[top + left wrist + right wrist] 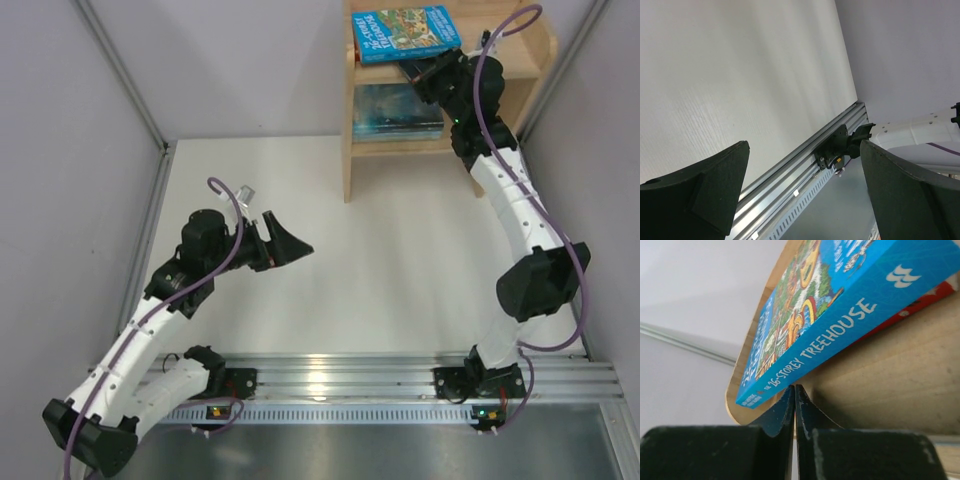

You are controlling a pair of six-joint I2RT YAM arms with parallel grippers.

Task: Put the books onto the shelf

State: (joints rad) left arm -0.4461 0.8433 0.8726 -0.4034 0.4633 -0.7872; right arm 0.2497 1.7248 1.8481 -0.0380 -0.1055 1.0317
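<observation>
Up at the top tier of the shelf (pixel 349 150), the right gripper (pixel 794 389) was clenched fully, its two dark fingers pressed flat together with nothing between them. Right above its tips sat the bright blue book (pixel 840 315), lying flat on the tier with its spine facing the claw. Whether the tips actually touched the spine's lower edge could not be told. Beyond the claw to its right, a sliver of the red book (pixel 935 295) stuck out from under the blue one, on the same light wood board. Below the claw, on the lower tier, the dark teal book (pixel 398 112) lay flat. Well apart from that claw, nearer the arm bases and above the white table (pixel 400 260), the left gripper (pixel 290 243) hung with its jaws spread wide, empty and touching nothing.
</observation>
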